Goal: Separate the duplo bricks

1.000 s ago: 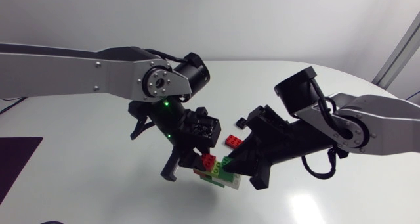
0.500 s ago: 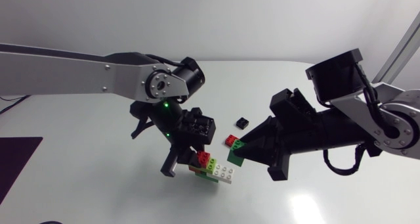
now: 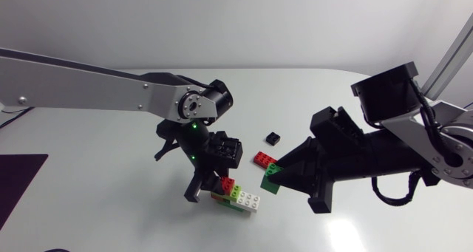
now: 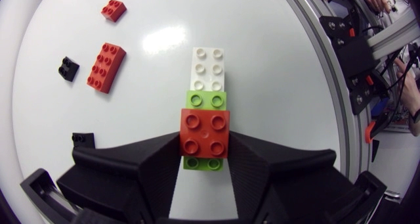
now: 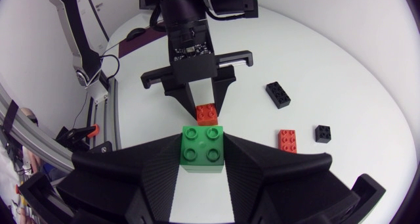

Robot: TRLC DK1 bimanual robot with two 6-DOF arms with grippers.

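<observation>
My left gripper (image 4: pixel 205 144) is pinching the stack (image 3: pixel 235 193) by its red square brick (image 4: pixel 205 132), with one finger pressed to each side. Lime green (image 4: pixel 209 100) shows past the red brick at both ends. A white brick (image 4: pixel 208 67) sticks out ahead of the fingers at the far end. In the head view the stack sits low over the table (image 3: pixel 111 178), left of centre. I cannot tell whether its white end touches the surface.

My right gripper (image 5: pixel 202 157) is clamped on a single dark green brick (image 5: pixel 202 147), a two-by-two gripped on both sides. In the head view that brick (image 3: pixel 272 179) is near the stack but apart from it, with a gap between them.

Loose bricks lie on the table beyond the two grippers. They are a long red brick (image 4: pixel 105 66), a small red brick (image 4: pixel 113 9) farther off, a small black brick (image 4: pixel 67 68) just beside the long red one, and a long black brick (image 5: pixel 278 94) seen from the right wrist.

Any lettering on the stud tops is too small for me to read. A green light (image 3: pixel 194 123) glows on the left arm's wrist.
</observation>
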